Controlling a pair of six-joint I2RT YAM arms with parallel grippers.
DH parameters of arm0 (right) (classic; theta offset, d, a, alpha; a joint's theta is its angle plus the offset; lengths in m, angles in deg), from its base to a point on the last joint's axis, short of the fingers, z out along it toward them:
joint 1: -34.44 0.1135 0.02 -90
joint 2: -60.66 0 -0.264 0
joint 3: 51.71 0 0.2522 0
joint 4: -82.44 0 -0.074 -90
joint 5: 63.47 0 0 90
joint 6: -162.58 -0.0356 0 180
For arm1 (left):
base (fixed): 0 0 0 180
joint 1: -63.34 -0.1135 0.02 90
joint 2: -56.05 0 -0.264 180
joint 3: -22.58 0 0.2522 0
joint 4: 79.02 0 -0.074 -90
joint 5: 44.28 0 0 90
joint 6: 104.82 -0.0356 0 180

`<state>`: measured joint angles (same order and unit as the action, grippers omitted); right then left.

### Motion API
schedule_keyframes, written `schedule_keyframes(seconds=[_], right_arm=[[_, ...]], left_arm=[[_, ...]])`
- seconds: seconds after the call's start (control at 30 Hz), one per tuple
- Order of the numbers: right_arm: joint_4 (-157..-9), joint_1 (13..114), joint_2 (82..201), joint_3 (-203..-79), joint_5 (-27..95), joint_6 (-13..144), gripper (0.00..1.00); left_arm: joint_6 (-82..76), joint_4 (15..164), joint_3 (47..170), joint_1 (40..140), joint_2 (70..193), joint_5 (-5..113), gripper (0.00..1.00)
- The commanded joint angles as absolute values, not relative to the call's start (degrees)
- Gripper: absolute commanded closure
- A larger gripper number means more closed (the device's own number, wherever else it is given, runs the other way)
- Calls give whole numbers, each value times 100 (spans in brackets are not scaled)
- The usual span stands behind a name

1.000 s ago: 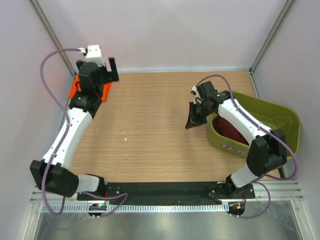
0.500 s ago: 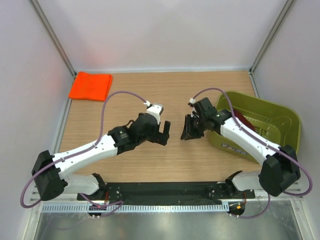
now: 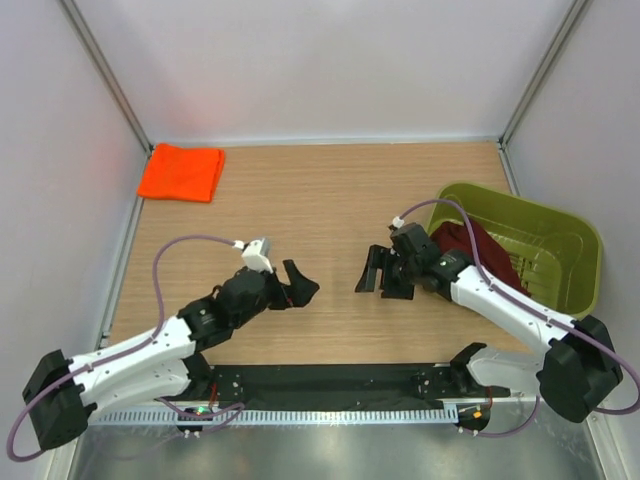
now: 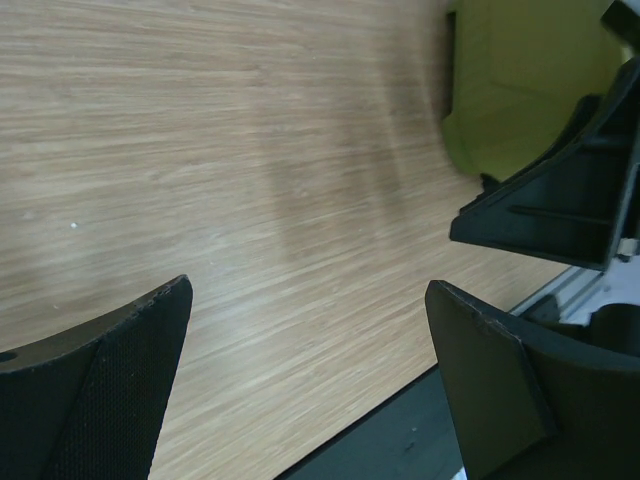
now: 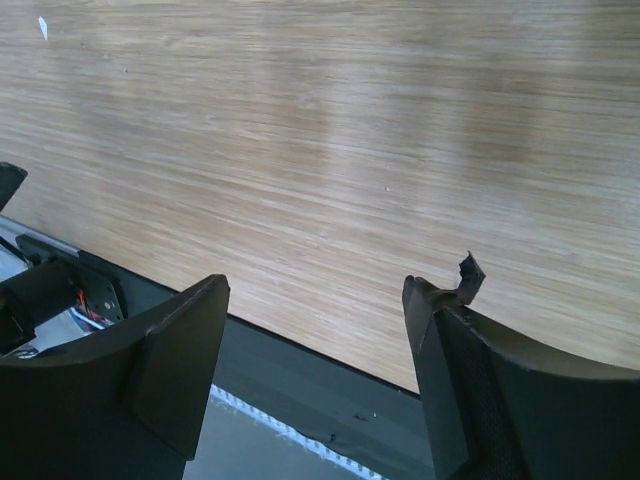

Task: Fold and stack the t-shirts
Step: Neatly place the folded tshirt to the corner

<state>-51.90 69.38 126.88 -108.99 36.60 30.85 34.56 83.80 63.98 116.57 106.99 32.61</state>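
Left jaws stand wide apart and hold nothing; the left wrist view shows only bare wood grain between their dark fingers (image 4: 100, 400). Right jaws are parted too, with nothing between them. Seen from above, the two sets of jaws face each other over the near middle of the bench (image 3: 320, 200), near but not touching, each at the end of a white arm reaching in from the front edge.

The maroon t-shirt (image 3: 472, 246) lies bunched inside the olive-green tub (image 3: 585, 262) at the right, just behind the right arm (image 3: 500, 305). The orange t-shirt (image 3: 182, 172) lies folded flat in the far left corner, well apart from both arms.

Risks, as a judgement: the arms are close enough to knock together if both move inward. A grab at the crumpled maroon cloth may catch only one layer, or snag the tub's rim and drag the tub along.

The bench is light wood grain with a black strip at its near edge. Pale walls with metal corner posts enclose it.
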Motion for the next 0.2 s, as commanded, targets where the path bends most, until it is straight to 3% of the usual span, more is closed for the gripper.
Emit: schedule_keyframes(seconds=[0.0, 0.13, 0.17], right_arm=[[-5462, 7003, 12649, -10801, 3532, 2820, 22], [-6006, 7074, 12211, -10301, 3917, 2663, 20], [-6173, 7082, 12071, -10091, 4015, 2618, 14]], left_arm=[[4291, 9064, 5859, 11598, 10116, 3078, 0], [4888, 9109, 5094, 11572, 8809, 2666, 0], [5072, 9117, 4936, 11572, 8535, 2595, 0]])
